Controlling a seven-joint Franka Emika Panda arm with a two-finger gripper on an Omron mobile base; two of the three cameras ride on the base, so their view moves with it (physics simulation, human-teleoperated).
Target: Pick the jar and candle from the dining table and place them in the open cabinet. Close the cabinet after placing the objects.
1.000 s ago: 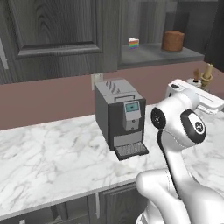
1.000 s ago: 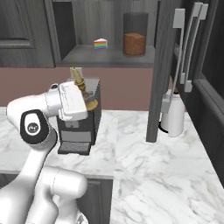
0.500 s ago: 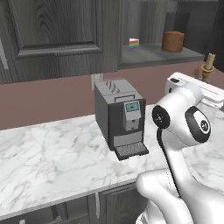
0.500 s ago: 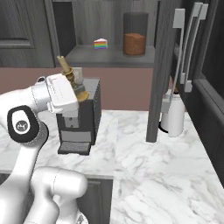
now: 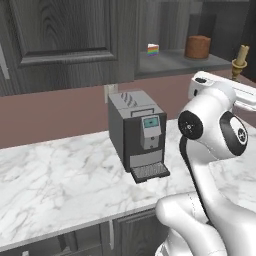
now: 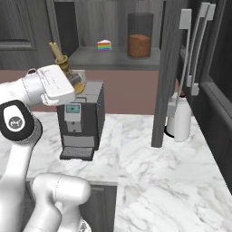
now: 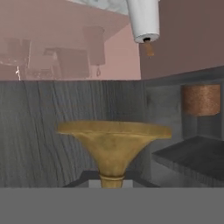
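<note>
The candle [image 6: 55, 49], a cream stick in a gold brass holder [image 6: 66, 68], is held tilted above the coffee machine, with my gripper [image 6: 72, 81] shut on the holder's stem. In the left base view the candle [image 5: 242, 53] sticks up behind my arm at the right edge. In the hand view the holder's flared base [image 7: 113, 142] sits right in front of me. The jar [image 6: 138, 45] of brown stuff stands on the shelf of the open cabinet [image 6: 113, 58], to the right of the candle. The jar [image 5: 198, 46] [image 7: 201, 99] is also in the other two views. The dining table is out of view.
A dark coffee machine [image 6: 80, 120] stands on the marble counter [image 6: 149, 167] under my hand. A rainbow cake slice [image 6: 104, 45] lies on the cabinet shelf. The open cabinet door [image 6: 165, 72] juts out edge-on, with a white jug [image 6: 179, 120] beside it. The left cabinet door [image 5: 60, 35] is closed.
My hand has lifted the candle higher, and it has drifted left in the right base view. The jar and the cake slice have not moved.
</note>
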